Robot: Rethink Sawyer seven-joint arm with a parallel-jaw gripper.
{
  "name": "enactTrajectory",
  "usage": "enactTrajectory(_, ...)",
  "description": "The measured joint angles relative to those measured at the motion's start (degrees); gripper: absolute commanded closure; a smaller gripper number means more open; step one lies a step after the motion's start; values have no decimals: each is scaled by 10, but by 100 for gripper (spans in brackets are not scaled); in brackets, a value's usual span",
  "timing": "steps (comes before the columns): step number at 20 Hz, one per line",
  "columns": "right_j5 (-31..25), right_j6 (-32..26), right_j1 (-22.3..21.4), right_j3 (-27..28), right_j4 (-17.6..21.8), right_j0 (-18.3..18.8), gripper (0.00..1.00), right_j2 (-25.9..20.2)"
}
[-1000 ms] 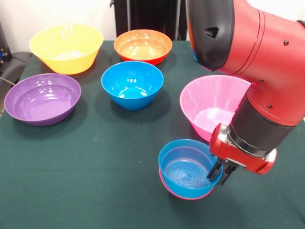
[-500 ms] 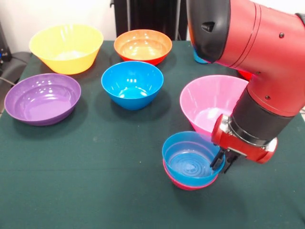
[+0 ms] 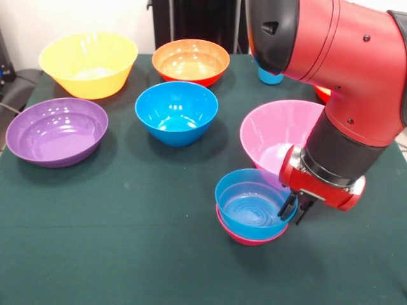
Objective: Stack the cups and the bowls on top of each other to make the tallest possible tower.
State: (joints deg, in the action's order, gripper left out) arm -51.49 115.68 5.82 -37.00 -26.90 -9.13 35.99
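Green cloth covers the table (image 3: 127,254) where I watch the gripper (image 3: 293,210) pinch the rim of the small blue bowl (image 3: 248,203), one finger inside the wall and one outside, clenched on it. That bowl sits nested in the small magenta-red bowl (image 3: 245,239), whose rim shows as a thin band beneath it; from my screen I cannot tell whether the pair rests on the cloth or hangs just above it. Just behind them stands the pink bowl (image 3: 273,133), partly hidden by the red and black arm (image 3: 343,70). Well apart on the other side I see the medium blue bowl (image 3: 176,112), the purple bowl (image 3: 56,130), the yellow bowl (image 3: 88,63) and an orange-red bowl (image 3: 190,61), each alone. A light blue cup (image 3: 269,76) peeks from behind the arm.
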Motion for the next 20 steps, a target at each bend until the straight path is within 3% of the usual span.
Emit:
enactTrajectory(14, 6, 0, 6, 11, 0, 2, 100, 5)
enactTrajectory(20, 2, 0, 32, 62, 1, 19, 100, 27)
